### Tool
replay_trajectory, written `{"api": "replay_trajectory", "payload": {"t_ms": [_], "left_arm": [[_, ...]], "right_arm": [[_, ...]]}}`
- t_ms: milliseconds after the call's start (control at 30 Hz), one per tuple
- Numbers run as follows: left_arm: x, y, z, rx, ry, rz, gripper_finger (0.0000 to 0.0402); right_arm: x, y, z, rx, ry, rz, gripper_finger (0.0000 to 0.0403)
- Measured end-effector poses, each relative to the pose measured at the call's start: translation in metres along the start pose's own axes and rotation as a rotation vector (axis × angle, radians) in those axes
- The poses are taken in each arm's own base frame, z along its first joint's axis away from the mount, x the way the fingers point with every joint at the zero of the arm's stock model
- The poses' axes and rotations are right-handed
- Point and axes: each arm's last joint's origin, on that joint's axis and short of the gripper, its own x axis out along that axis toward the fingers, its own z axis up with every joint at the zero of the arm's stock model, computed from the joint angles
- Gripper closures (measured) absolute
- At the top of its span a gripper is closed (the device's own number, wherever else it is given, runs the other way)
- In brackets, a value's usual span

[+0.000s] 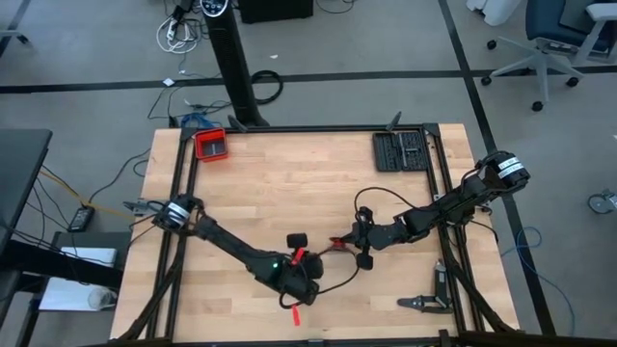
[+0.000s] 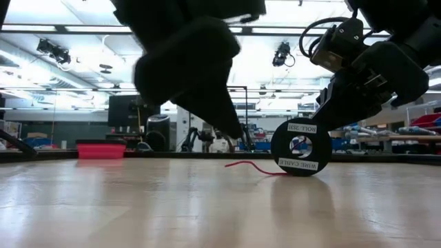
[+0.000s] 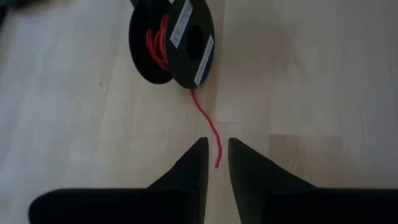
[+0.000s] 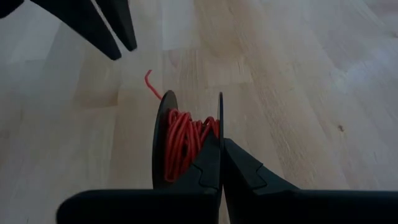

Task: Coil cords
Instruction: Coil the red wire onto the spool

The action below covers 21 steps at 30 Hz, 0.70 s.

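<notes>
- Right claw [image 4: 221, 158] is clenched on one flange of the black spool [image 4: 186, 146], steadying it upright on the bench [image 1: 289, 193].
- Left claw [image 3: 216, 163], parted and empty, straddles the red cord's [image 3: 208, 127] loose tail, likely to feed it.

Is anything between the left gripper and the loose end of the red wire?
Nothing visible. The left gripper is open just behind the red wire's free end on bare table. The right gripper is shut on the spool's flange, beyond the end.

Bright, even ceiling light glares in the low view (the near arm [image 2: 189, 62] looms blurred), shadows soft.
</notes>
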Motion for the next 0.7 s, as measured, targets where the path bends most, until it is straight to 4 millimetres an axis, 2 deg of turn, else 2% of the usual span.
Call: {"api": "replay_trajectory", "payload": {"t_ms": [200, 433, 700], "left_arm": [[0.010, 0.010, 0.003, -0.146, 0.031, -0.033, 0.0335], [0.015, 0.014, 0.006, -0.185, 0.044, -0.072, 0.0329], [0.027, 0.010, 0.001, -0.271, 0.076, -0.092, 0.0293]], "right_arm": [[0.000, 0.000, 0.001, 0.002, -0.010, 0.004, 0.0400], [0.000, 0.000, 0.001, 0.003, -0.011, 0.003, 0.0400], [0.000, 0.000, 0.001, 0.005, -0.015, 0.005, 0.0400]]}}
